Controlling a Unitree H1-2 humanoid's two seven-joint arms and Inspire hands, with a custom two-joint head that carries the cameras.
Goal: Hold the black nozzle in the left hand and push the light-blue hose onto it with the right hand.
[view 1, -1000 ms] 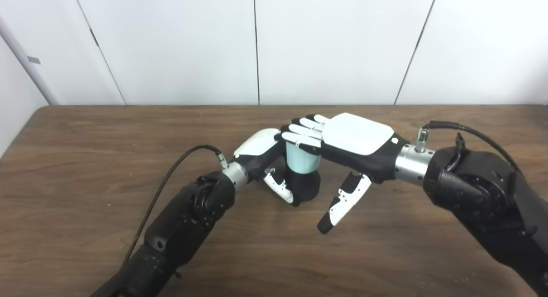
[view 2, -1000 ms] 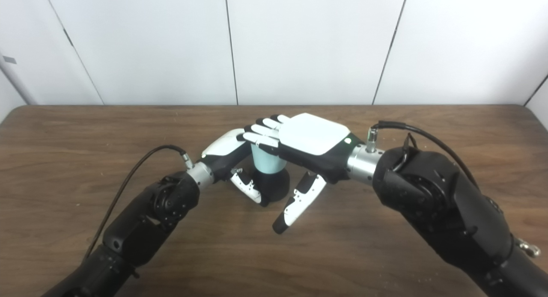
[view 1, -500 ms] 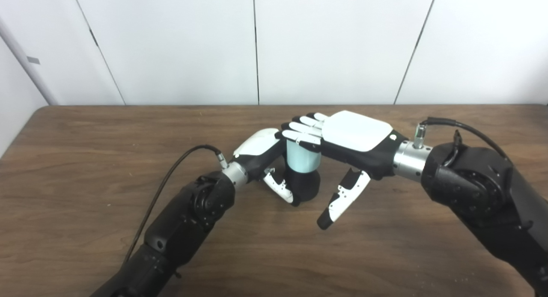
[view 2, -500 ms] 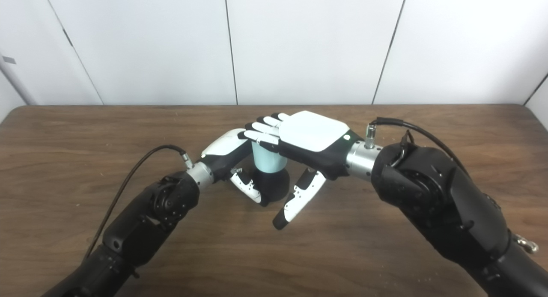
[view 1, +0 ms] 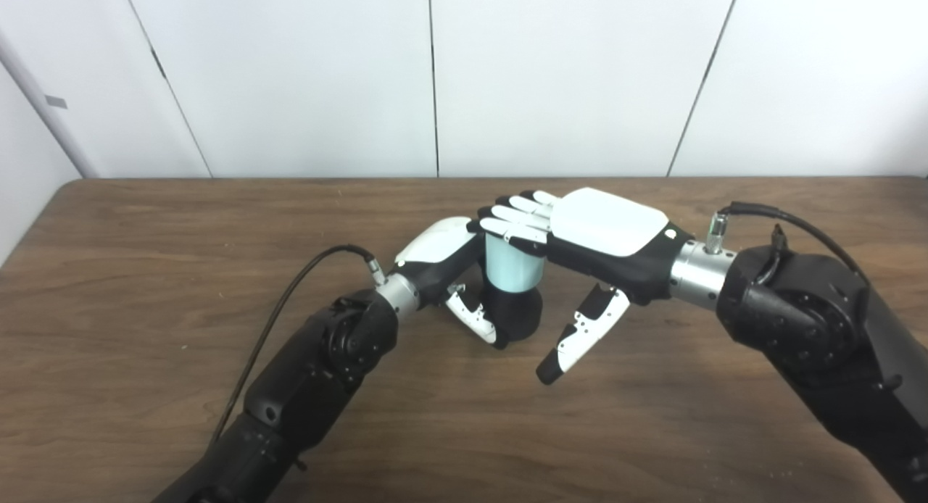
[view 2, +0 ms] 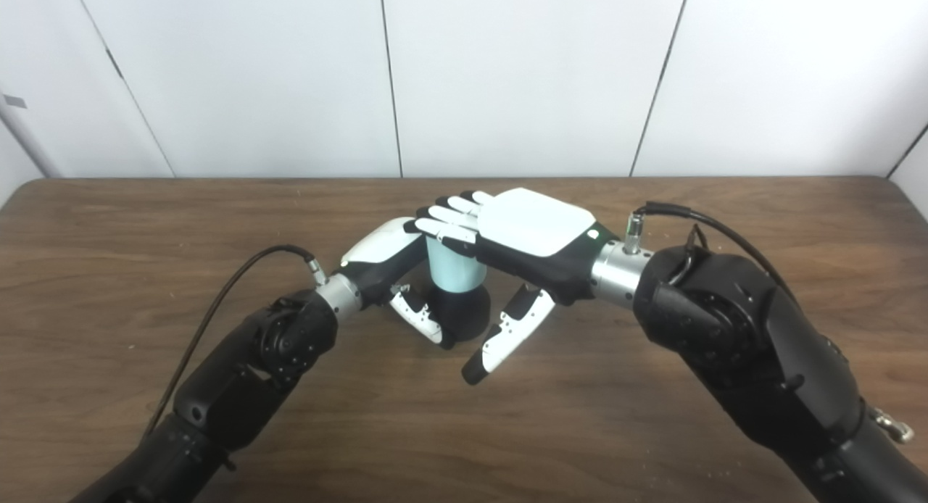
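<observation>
Both arms are angling in from the bottom corners and meeting mid-table (view 1: 181,220). Left hand (view 1: 442,256) is sitting low, palm toward the black nozzle (view 1: 516,316), with its thumb (view 1: 475,317) hooking round the near side of the base; its fingers are hidden behind, so it looks wrapped on the nozzle. The nozzle is standing upright on the wood. The light-blue hose (view 1: 512,265) is sitting vertically on top of the nozzle, lower end at the black collar. Right hand (view 1: 605,231) is lying flat, palm down, above the hose, fingers (view 1: 516,219) stretched out straight over its top end and touching or nearly so. Right thumb (view 1: 578,335) is hanging down, splayed, clear of the nozzle, gripping nothing. The right eye view is showing slightly less gap between that thumb and the nozzle base.
</observation>
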